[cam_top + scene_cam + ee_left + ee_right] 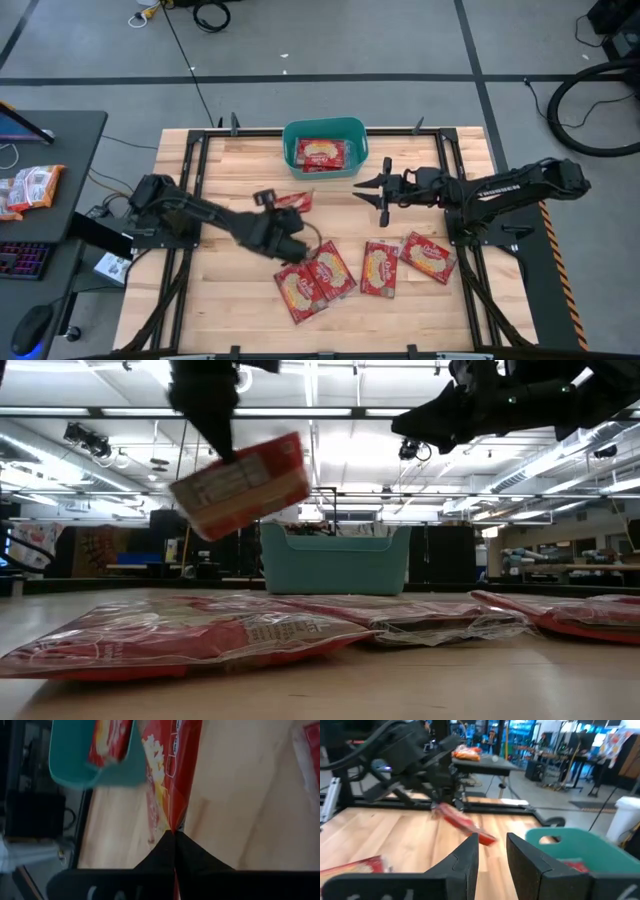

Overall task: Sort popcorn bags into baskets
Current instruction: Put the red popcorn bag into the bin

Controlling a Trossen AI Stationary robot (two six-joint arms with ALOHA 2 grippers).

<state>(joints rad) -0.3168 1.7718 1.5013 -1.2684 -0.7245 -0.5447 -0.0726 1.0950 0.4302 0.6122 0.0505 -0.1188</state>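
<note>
My left gripper [270, 200] is shut on a red popcorn bag [293, 201] and holds it above the table's middle, just short of the teal basket [324, 147]. The basket stands at the far edge with another bag [320, 153] lying flat inside. Several more bags [331, 268] lie flat on the wood nearer the front. My right gripper [362, 190] hovers open and level to the right of the held bag, holding nothing. In the low view the held bag [240, 485] floats tilted in front of the basket [335, 560]. My left gripper pinches the bag's near end edge [174, 822] between its two shut fingers [165, 845]. The fingers come slanting down from the table's left. The bag is lifted clear of the table and sticks out beyond the fingertips toward the basket, tilted.
A bag [300, 290] and its neighbour overlap at the front centre; two more [380, 268] [428, 256] lie to the right. Black frame rails [200, 170] run along the table's sides. A side table [40, 190] with snack bags stands at the left.
</note>
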